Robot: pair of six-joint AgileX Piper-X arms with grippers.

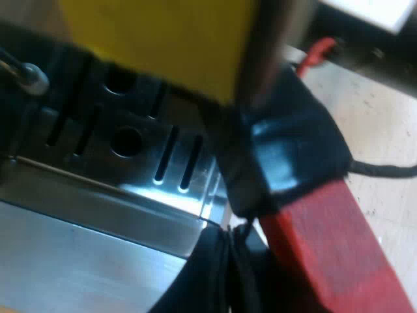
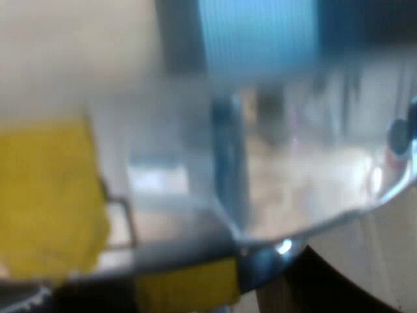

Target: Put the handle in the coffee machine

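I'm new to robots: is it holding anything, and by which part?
The left gripper appears to hold nothing: its fingers are shut, with the handle outside their grip.

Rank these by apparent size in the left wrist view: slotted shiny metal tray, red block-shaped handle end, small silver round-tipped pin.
1. Slotted shiny metal tray: largest.
2. Red block-shaped handle end: middle, though nearness to the camera enlarges it.
3. Small silver round-tipped pin: smallest.

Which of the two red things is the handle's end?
The broad red block joined to the dark handle; the other is a thin strip farther off.
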